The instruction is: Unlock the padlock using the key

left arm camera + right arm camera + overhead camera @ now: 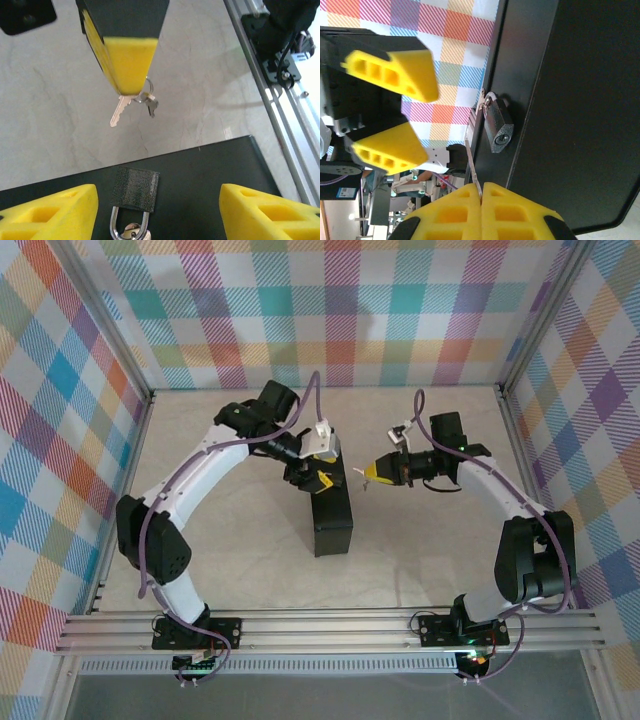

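Observation:
The dark grey padlock (pixel 134 188) lies on top of the black box (pixel 210 180), its silvery shackle through a hasp there. My left gripper (pixel 158 210) is open, with one yellow finger (pixel 50 212) on each side of the padlock and neither touching it. My right gripper (pixel 481 192) is shut on the key (pixel 472 162), whose blade points out toward the padlock (pixel 498 126) and stops a little short of its keyhole. In the left wrist view the key (pixel 118 111) sticks out below the right gripper's yellow fingers (pixel 129 62), with a ring and a second small key (pixel 151 105) dangling beside it.
The black box (pixel 333 520) stands mid-table between the two arms, left gripper (pixel 318 480) at its far end and right gripper (pixel 372 472) just to its right. Plaid walls close in three sides. An aluminium rail (pixel 330 628) runs along the near edge.

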Tool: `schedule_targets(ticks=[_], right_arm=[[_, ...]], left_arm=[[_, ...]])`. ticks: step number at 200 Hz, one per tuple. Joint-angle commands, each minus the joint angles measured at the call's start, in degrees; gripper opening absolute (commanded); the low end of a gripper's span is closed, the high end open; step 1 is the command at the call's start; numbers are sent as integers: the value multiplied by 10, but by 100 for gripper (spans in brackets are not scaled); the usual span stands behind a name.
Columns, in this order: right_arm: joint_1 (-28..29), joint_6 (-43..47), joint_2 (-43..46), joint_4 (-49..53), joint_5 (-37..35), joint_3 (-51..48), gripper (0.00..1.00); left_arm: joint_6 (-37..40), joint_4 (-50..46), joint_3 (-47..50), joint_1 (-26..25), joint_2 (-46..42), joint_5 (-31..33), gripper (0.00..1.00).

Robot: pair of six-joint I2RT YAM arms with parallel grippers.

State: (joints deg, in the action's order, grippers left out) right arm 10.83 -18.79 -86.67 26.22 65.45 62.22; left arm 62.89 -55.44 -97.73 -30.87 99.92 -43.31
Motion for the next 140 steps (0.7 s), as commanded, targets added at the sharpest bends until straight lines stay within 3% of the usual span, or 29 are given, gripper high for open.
schedule_targets(ticks=[1,140], right_arm=[[-5,6,0,10,17,-14,0],[0,-46,1,6,28,-35,0]], left_arm=[[47,-3,6,-11,19,8,65],[86,63,31,-19,62,41,63]])
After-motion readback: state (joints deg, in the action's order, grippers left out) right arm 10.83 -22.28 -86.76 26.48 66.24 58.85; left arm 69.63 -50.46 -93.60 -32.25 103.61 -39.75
